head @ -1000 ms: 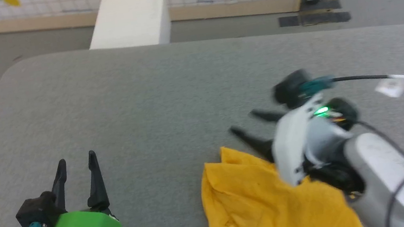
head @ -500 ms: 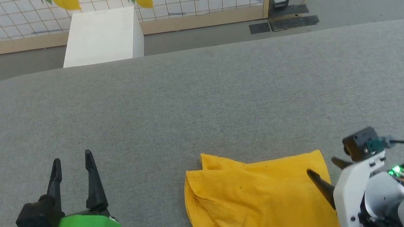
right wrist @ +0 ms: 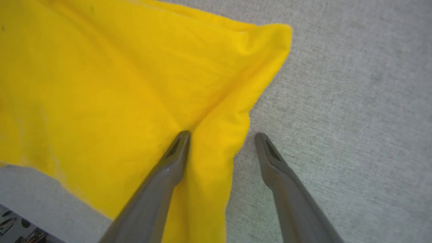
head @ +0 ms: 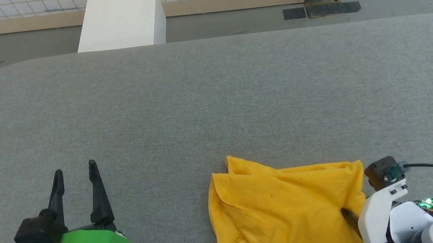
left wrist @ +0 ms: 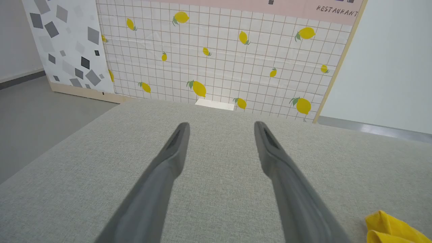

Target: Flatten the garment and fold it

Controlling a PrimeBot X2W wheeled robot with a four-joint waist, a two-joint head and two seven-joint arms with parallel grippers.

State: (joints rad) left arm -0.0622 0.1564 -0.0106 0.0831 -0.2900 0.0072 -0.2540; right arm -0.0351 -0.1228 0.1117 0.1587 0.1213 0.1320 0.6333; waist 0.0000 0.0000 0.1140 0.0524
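Now the right gripper [right wrist: 221,136] has come down, wide open, astride the three o'clock edge of the garment [head: 281,210], ready to pinch.

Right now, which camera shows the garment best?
Head view: the garment lies almost whole, crumpled, on the grey table. Right wrist view gives a close-up of one edge straddled by the open right gripper. Left wrist view catches a yellow corner, lower right.

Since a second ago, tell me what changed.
The right hand drew back rightward across the shirt and now stands open at its right edge, one finger over cloth, one over the table. Nothing was gripped. The left hand stayed open, apart from the shirt.
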